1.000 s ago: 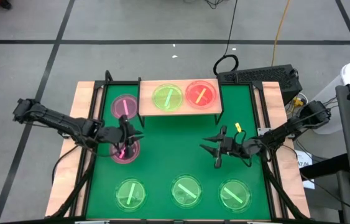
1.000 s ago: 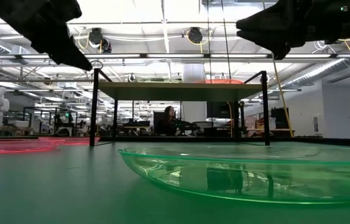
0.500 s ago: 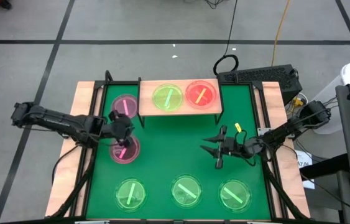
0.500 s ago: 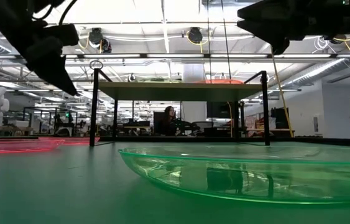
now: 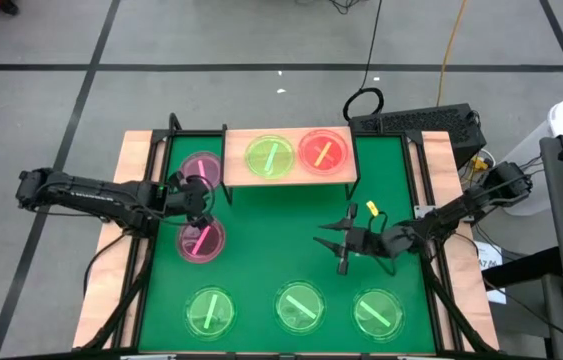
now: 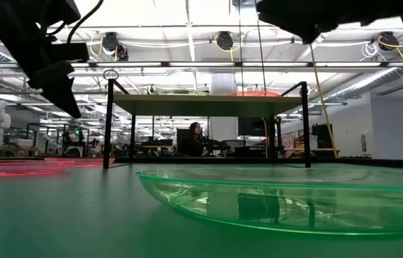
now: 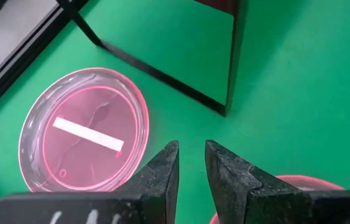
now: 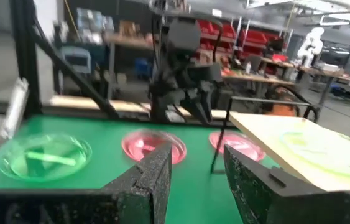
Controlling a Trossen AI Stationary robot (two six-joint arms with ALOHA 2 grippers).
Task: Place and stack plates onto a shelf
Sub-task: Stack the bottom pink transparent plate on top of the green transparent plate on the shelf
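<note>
The shelf (image 5: 289, 170) stands at the mat's far side and carries a green plate (image 5: 269, 157) and a red-orange plate (image 5: 323, 150). Left of it, one pink plate (image 5: 201, 170) lies flat on the mat, and a second pink plate (image 5: 201, 240) lies nearer. Three green plates (image 5: 299, 305) lie in a row along the near edge. My left gripper (image 5: 197, 197) hovers between the two pink plates; its fingers (image 7: 191, 168) stand a narrow gap apart and hold nothing. My right gripper (image 5: 331, 248) hangs open over the mat's middle right, empty (image 8: 196, 168).
The shelf's thin black legs (image 7: 234, 56) stand just beyond the left gripper, beside the far pink plate (image 7: 84, 140). A yellow tag (image 5: 371, 208) rides on the right arm. Bare green mat (image 5: 271, 225) lies between the two grippers. A keyboard (image 5: 416, 122) sits behind the table.
My left gripper has moved toward the far edge, from above the nearer pink plate to the gap between the two pink plates, and has come lower. My right gripper has drifted a little toward the left and near edges. No plate has moved.
</note>
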